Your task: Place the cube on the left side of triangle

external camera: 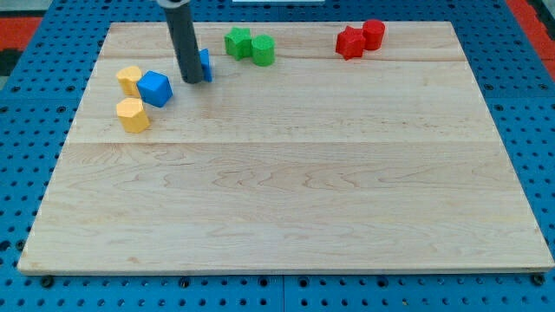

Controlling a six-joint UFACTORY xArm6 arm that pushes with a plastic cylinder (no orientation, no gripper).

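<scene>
My tip (192, 81) rests on the board near the view's top left. Right behind it, at its right, a blue block (206, 64) is mostly hidden by the rod; its shape cannot be made out. A blue cube (155, 88) lies to the left of the tip, a short gap away. It touches a yellow block (130, 79) on its left. A second yellow block (133, 114), hexagonal, lies just below them.
Two green blocks (238, 42) (263, 49) touch each other at the view's top centre. Two red blocks (350, 42) (374, 34) touch at the top right. The wooden board (286, 191) lies on a blue pegboard (538, 130).
</scene>
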